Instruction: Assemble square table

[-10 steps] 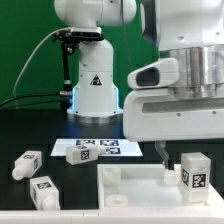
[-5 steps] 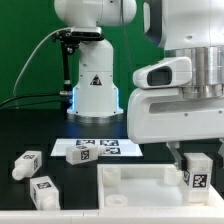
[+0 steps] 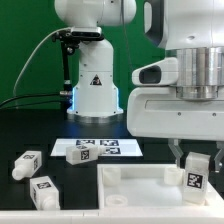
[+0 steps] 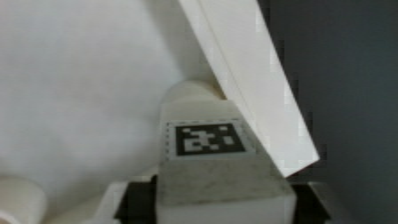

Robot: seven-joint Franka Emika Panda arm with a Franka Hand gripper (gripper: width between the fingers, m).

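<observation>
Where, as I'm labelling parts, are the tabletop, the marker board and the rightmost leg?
tabletop (image 3: 135,171): exterior view, far rim.
marker board (image 3: 62,147): exterior view, bare end at the exterior view's left.
rightmost leg (image 3: 197,163): exterior view, white face above its tag.

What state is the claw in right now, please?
Claw: closed on the tagged white leg, fingers pressed against both its sides.

white square plastic tabletop (image 3: 128,175) is looking smooth, slightly glossy | white plastic block leg (image 3: 196,171) is showing matt
</observation>
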